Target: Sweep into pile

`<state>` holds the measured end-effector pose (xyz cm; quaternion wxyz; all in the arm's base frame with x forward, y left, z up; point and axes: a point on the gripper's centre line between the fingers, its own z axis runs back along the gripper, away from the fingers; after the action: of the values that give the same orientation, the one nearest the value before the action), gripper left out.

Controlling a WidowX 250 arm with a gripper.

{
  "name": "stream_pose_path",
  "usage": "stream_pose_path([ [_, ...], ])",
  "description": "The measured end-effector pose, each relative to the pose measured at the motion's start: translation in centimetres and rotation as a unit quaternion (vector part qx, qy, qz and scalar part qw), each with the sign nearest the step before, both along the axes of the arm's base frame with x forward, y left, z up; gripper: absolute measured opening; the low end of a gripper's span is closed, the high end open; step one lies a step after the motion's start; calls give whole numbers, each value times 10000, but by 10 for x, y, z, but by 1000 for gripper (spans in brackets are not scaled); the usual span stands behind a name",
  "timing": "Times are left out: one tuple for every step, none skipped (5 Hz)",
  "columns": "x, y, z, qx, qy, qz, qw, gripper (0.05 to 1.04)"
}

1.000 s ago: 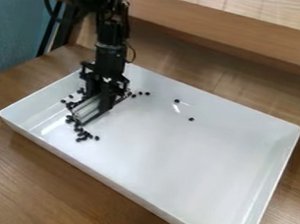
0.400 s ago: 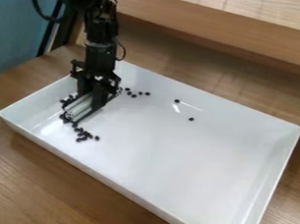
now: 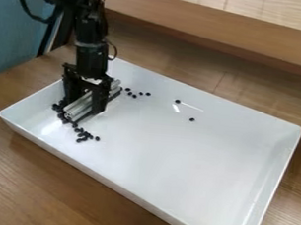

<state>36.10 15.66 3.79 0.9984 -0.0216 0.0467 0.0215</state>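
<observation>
My gripper (image 3: 85,99) is low in the left part of the white tray (image 3: 176,151). Its fingers stand apart, open, on either side of a pale bar-shaped tool (image 3: 80,105) with dark edging. The tool lies slanted, its near end toward the lower left. Small dark beads (image 3: 74,125) crowd along the tool's left side and near end. Just below them is another loose cluster (image 3: 85,135). Several more beads (image 3: 134,96) lie to the right of the tool's far end, and two single ones (image 3: 177,101) are farther right. The right finger hides part of the tool.
Raised tray walls surround the beads, with the left wall (image 3: 32,95) close to the gripper. The tray stands on a brown wooden table (image 3: 54,185). A wooden ledge (image 3: 233,30) runs behind it.
My gripper has moved left and its fingers have spread apart. The tool has shifted left too, mostly in the earlier part. Beads beside it have been pushed left; those farther right have stayed put.
</observation>
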Motion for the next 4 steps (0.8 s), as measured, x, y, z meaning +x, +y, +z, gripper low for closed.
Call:
stream_pose_path([
  [3,-4,24,-15,-351,-2,9994,1001],
  [4,-5,43,23,-519,-35,9986,1001],
  [3,-13,63,0,-661,-81,9978,1001],
  [5,-36,80,-187,-747,-356,9964,1001],
])
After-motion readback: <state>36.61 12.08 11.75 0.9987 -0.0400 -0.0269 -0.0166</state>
